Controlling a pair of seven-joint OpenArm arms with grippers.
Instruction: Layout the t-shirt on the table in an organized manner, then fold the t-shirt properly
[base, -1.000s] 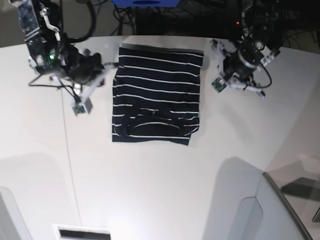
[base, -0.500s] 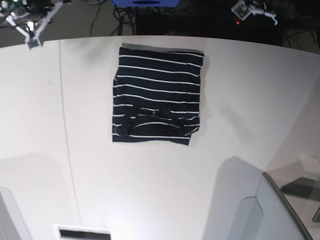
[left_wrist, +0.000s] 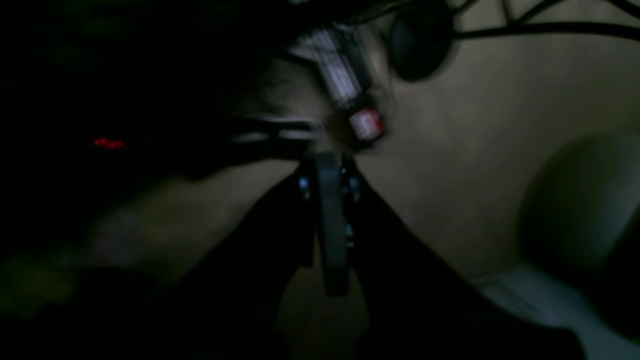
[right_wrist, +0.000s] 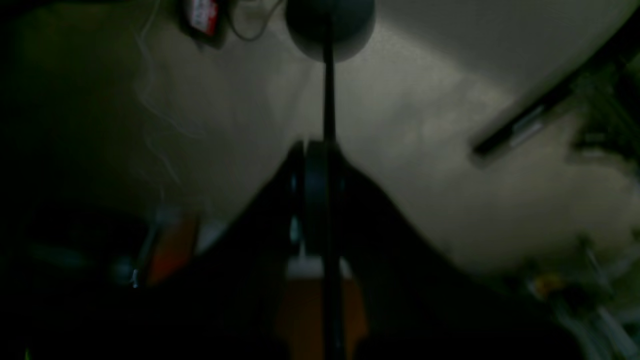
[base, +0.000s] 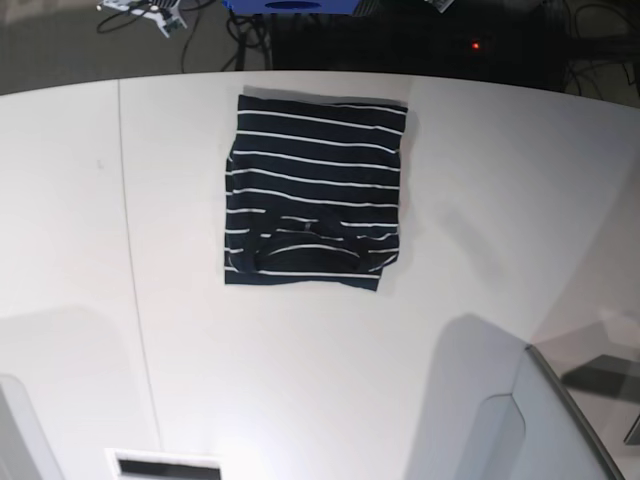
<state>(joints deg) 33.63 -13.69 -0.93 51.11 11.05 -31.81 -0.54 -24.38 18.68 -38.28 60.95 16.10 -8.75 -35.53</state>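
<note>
The t-shirt (base: 314, 192) lies folded on the table (base: 500, 200); left gripper (left_wrist: 330, 220) and right gripper (right_wrist: 320, 200) closed (both empty).

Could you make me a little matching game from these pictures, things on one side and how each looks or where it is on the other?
Things:
1. t-shirt
2. table
3. left gripper
4. red light

Descriptions:
A. white, smooth, with a thin seam line
B. glowing in the dark area beyond the far edge
C. dark with thin white stripes, folded into a neat rectangle
D. shut, holding nothing, off the tabletop

Pairs: 1-C, 2-A, 3-D, 4-B
</note>
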